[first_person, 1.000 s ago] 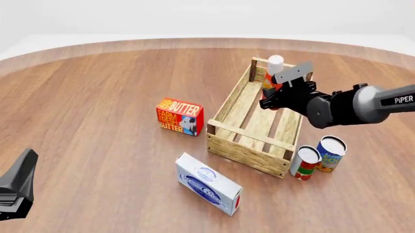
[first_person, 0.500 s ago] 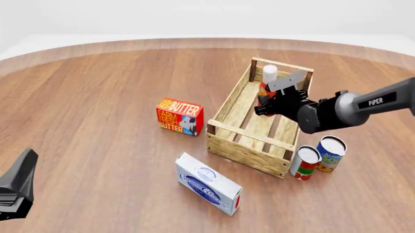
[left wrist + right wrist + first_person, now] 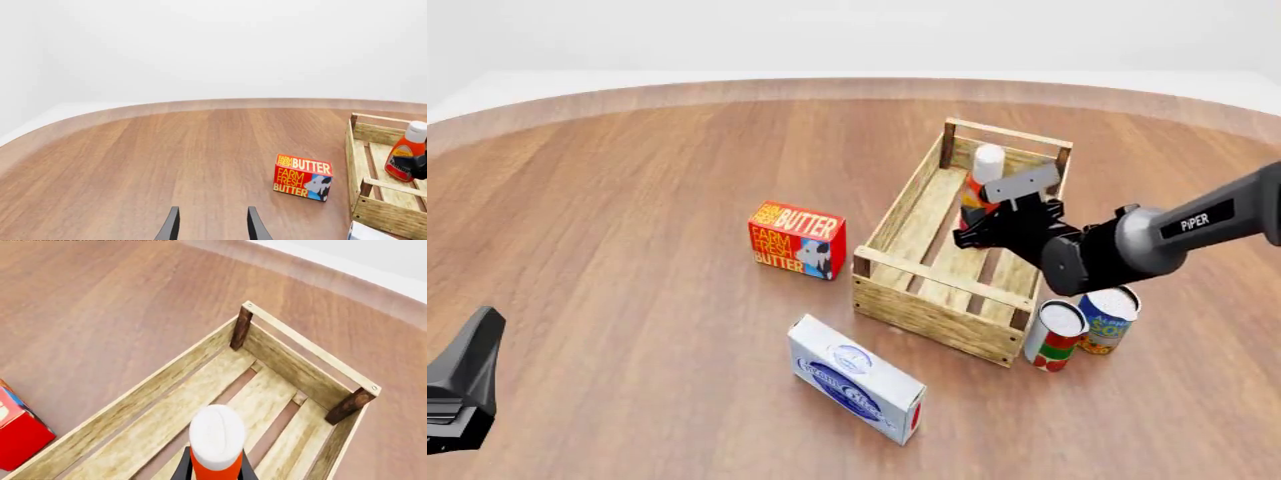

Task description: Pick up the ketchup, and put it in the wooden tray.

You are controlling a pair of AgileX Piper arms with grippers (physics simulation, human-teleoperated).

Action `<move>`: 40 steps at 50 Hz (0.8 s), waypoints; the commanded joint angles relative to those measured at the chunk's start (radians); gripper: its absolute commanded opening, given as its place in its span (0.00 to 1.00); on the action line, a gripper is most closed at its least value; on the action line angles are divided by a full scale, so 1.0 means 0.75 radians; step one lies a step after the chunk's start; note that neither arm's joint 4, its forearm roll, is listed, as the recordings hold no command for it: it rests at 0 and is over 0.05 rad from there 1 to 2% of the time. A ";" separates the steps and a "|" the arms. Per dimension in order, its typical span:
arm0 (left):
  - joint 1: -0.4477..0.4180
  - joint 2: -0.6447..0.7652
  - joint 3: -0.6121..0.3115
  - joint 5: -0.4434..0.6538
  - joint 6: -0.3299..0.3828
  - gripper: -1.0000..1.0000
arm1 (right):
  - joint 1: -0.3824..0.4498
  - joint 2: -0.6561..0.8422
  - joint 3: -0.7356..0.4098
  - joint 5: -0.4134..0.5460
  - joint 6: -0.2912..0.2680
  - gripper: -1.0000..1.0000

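A rectangular wooden table (image 3: 627,200) holds a long light-wood tray (image 3: 897,300) with slatted bottom and dark corner posts. The right gripper (image 3: 988,215) reaches into the far half of this wooden tray and is closed around the ketchup (image 3: 982,178), a slim red-orange squeeze bottle with a white cap. The bottle stands nearly upright, its long axis vertical and its cap above the fingers. In the right wrist view the cap (image 3: 217,431) sits directly ahead of the camera, with the dark fingers pressed against the red body on both sides and the slats beneath.

Whether the bottle's base already touches the slats cannot be told; it looks low inside the walls, so the placing seems nearly complete. What remains is probably to settle it straight down and let go. Being tall and narrow, it might tip as the fingers part.

The left gripper (image 3: 210,227) rests well apart at the near left of the table, its two fingers parted and holding nothing. A butter box (image 3: 797,238) stands beside the tray on the left, a white and blue carton (image 3: 857,378) lies nearer the camera, and two cans (image 3: 1081,322) stand by the tray's near right corner.
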 commanded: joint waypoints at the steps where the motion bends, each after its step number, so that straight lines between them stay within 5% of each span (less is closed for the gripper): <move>1: 0.000 0.000 0.000 0.000 0.000 1.00 | 0.005 0.006 0.009 -0.039 0.035 0.00; 25: 0.000 0.000 0.000 0.000 0.000 1.00 | 0.034 0.051 -0.032 -0.004 0.027 0.00; 26: 0.000 0.000 0.000 0.000 0.000 1.00 | 0.035 0.053 -0.033 -0.004 0.025 1.00; 40: 0.000 0.000 0.000 0.000 0.000 1.00 | 0.032 0.038 -0.021 -0.011 0.014 1.00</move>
